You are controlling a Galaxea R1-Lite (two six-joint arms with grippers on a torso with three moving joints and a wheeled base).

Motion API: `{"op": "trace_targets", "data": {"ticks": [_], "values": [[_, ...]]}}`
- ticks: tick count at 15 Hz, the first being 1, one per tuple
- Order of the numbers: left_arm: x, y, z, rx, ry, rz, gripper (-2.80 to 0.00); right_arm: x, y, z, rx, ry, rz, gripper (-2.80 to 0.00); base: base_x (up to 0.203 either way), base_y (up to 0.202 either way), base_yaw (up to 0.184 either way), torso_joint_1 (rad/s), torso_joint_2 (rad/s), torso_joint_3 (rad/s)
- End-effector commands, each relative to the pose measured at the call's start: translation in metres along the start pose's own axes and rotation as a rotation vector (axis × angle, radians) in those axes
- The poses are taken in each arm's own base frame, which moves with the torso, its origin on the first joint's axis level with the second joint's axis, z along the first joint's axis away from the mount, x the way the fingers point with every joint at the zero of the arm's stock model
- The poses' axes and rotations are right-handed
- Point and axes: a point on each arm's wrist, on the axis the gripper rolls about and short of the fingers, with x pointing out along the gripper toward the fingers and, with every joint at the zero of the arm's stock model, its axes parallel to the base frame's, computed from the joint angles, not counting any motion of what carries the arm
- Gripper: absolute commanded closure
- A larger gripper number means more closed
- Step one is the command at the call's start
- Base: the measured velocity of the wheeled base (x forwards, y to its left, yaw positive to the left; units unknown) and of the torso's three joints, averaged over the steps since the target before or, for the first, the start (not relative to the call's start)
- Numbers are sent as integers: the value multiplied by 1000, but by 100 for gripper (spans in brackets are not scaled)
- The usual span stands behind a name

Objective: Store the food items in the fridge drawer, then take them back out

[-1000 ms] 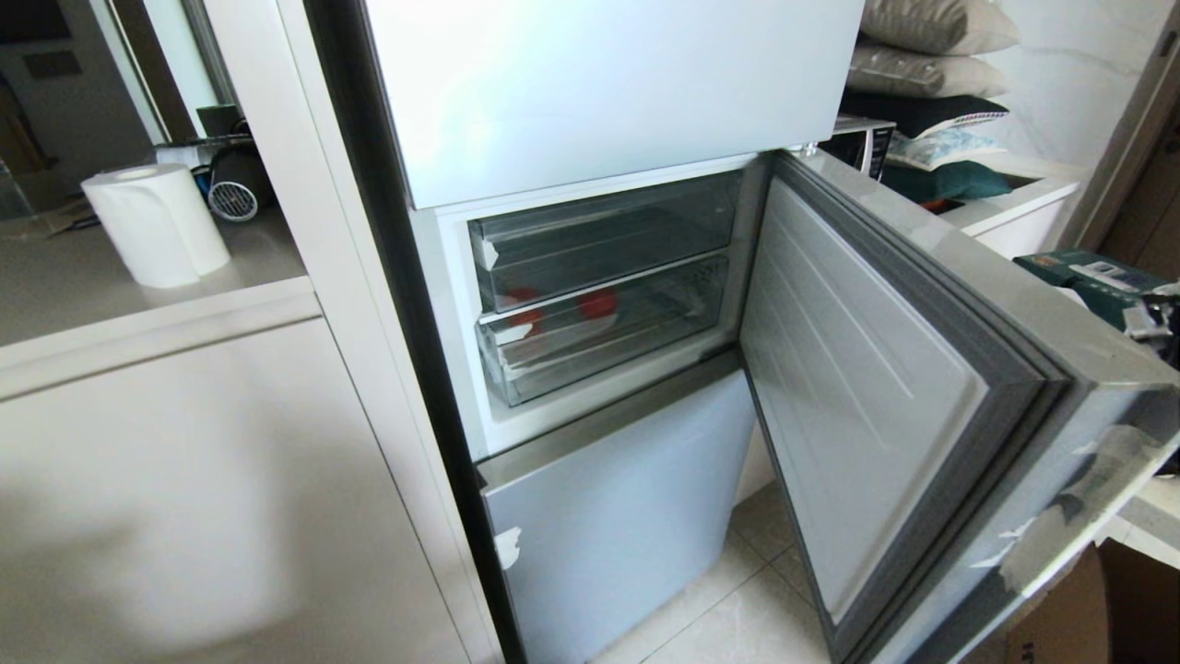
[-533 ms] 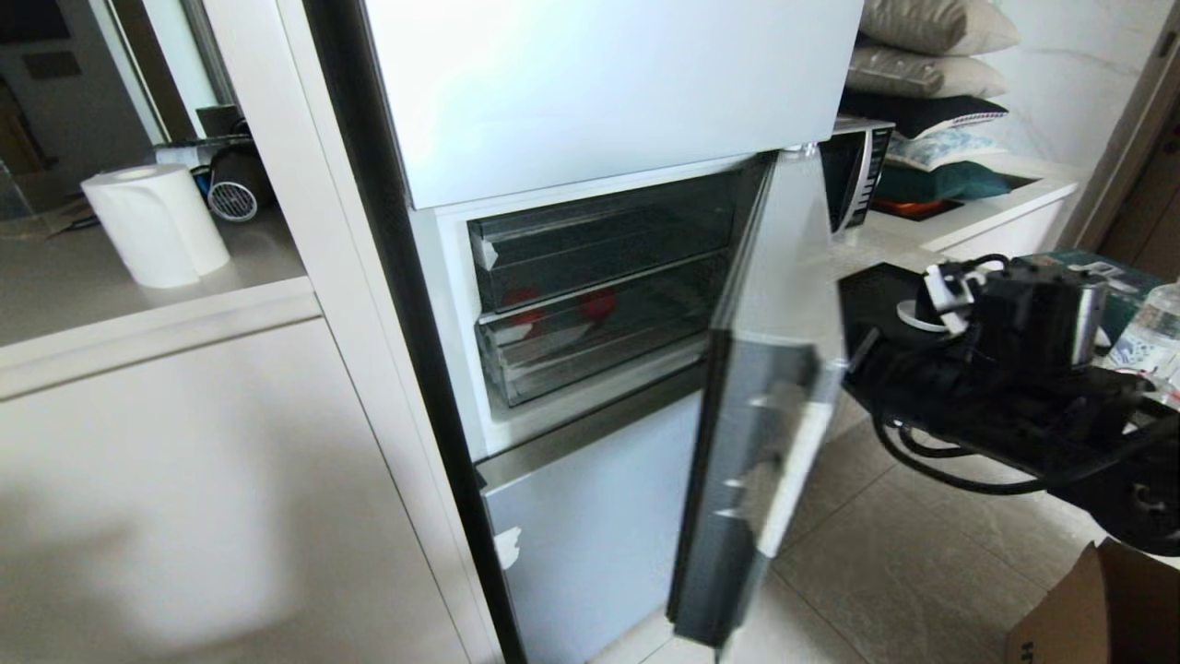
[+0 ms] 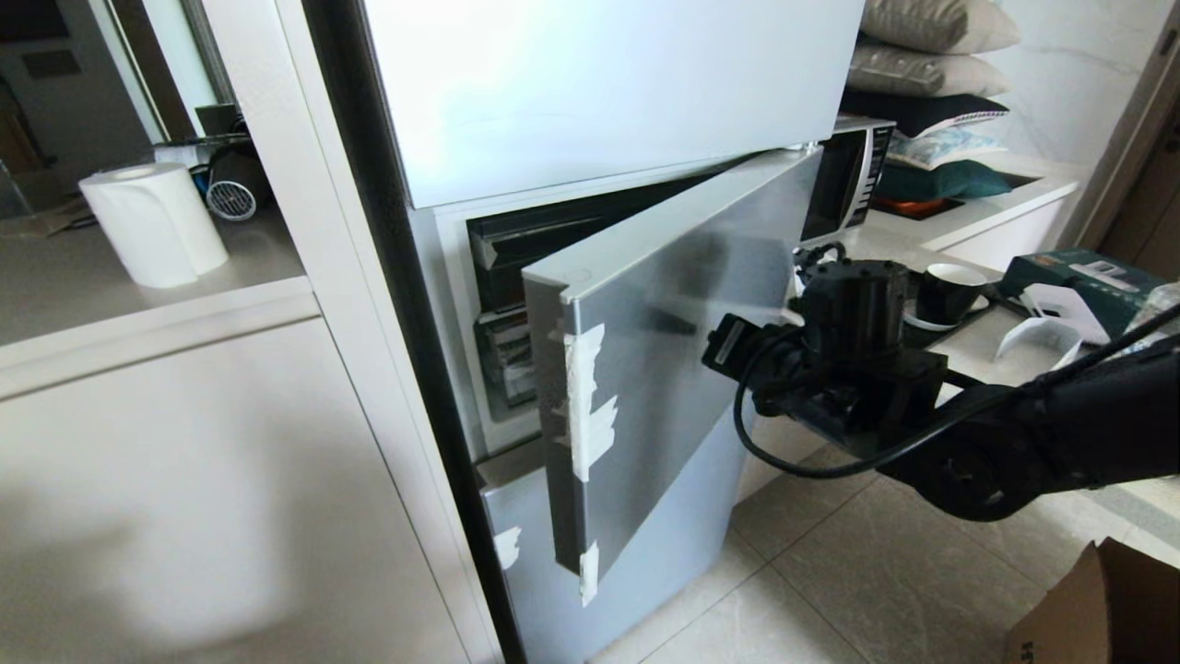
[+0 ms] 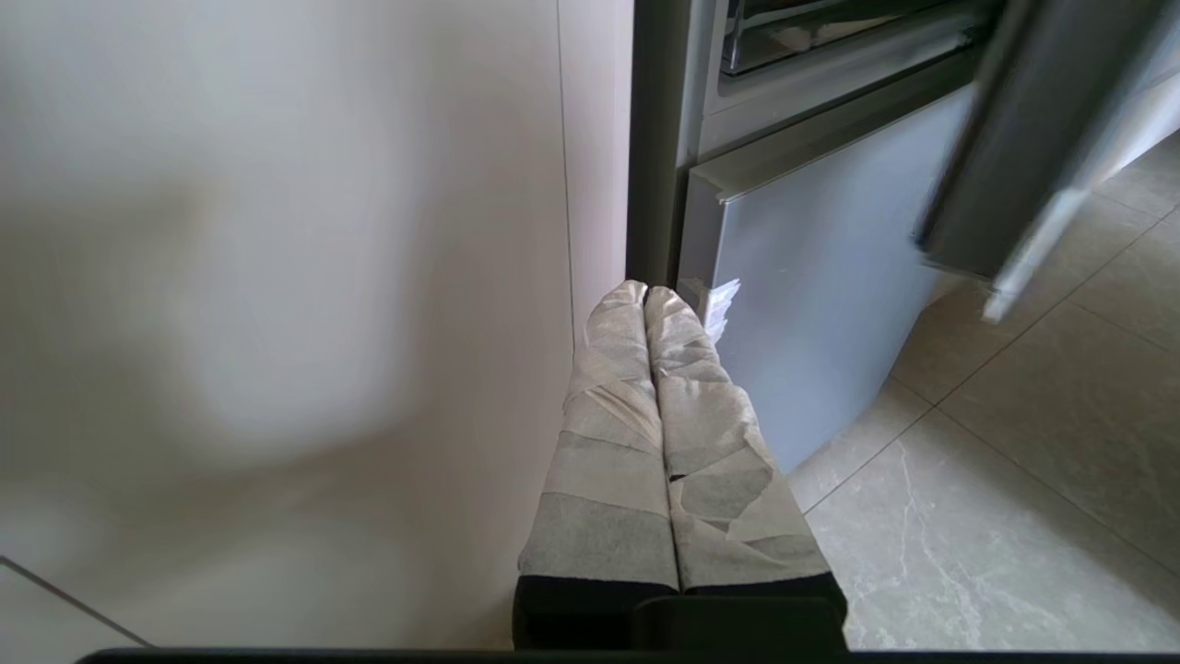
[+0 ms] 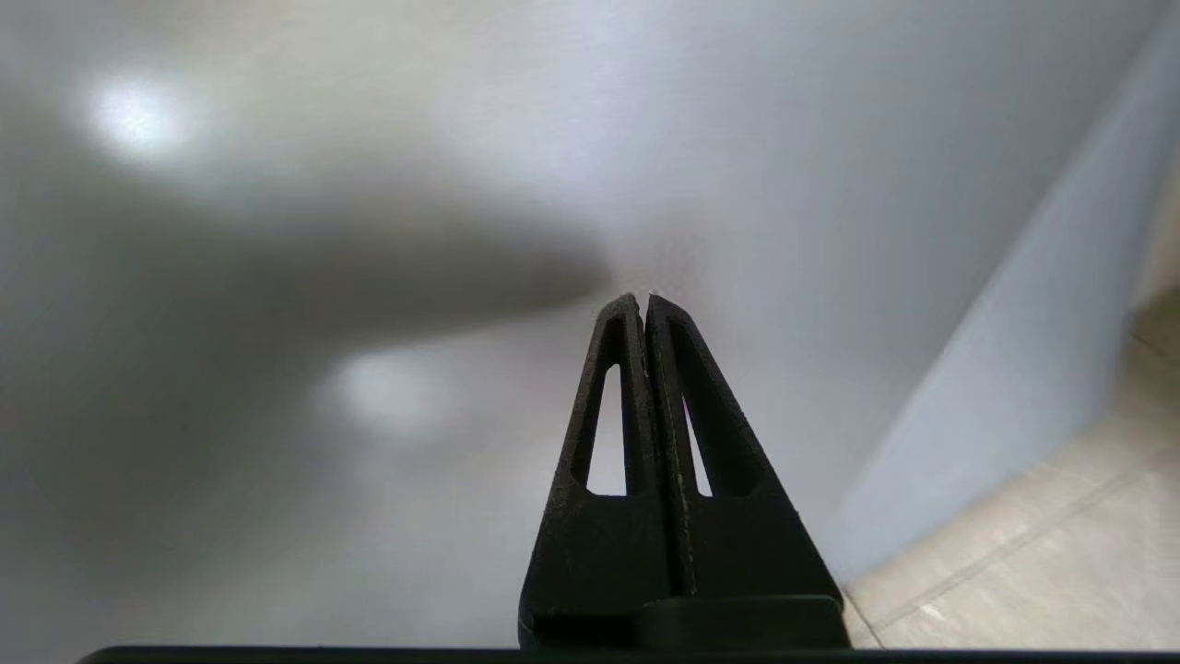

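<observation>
Closest to us, the right end effector (image 5: 647, 300) has its fingers pressed together with nothing between them, tips right up against the glossy face of the middle door (image 3: 664, 350), and we can't quite tell if they touch it or sit a hair off. So we read this step as pushing the door shut with a closed tip. Our tips: push flat on the panel, roughly mid-height, and away from the hinge side so the door swings easily. Go steady rather than giving it a shove, because that smooth surface looks slippery and a pointed tip could skate sideways. Stay off the tape strips (image 3: 585, 406) on the free edge too. The left end effector (image 4: 645, 293), taped fingers together and holding nothing, hangs low by the corner of the lower door panel (image 4: 811, 304), well out of the swing, so leave it there. Behind the half-closed door only a sliver of the fridge drawer (image 3: 502, 355) shows, pushed in under the upper tray (image 3: 498, 258). The food items are hidden from us here, presumably inside the drawer. Nothing seems to stick out past the drawer lip, so the door should seat cleanly if we follow it all the way in.
</observation>
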Motion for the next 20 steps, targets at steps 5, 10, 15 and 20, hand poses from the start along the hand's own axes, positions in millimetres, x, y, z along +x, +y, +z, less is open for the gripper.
{"op": "trace_targets", "data": {"ticks": [5, 10, 15, 20], "values": [[0, 0, 0, 0, 2, 0, 0, -7, 7, 1, -32, 15, 52, 0, 0, 0, 0, 0, 0, 0], [0, 0, 0, 0, 2, 0, 0, 56, 14, -32, -105, 111, 228, 0, 0, 0, 0, 0, 0, 0], [0, 0, 0, 0, 2, 0, 0, 130, 11, -67, -235, -3, 325, 0, 0, 0, 0, 0, 0, 0], [0, 0, 0, 0, 2, -1, 0, 54, 15, -38, -256, 17, 358, 0, 0, 0, 0, 0, 0, 0]]}}
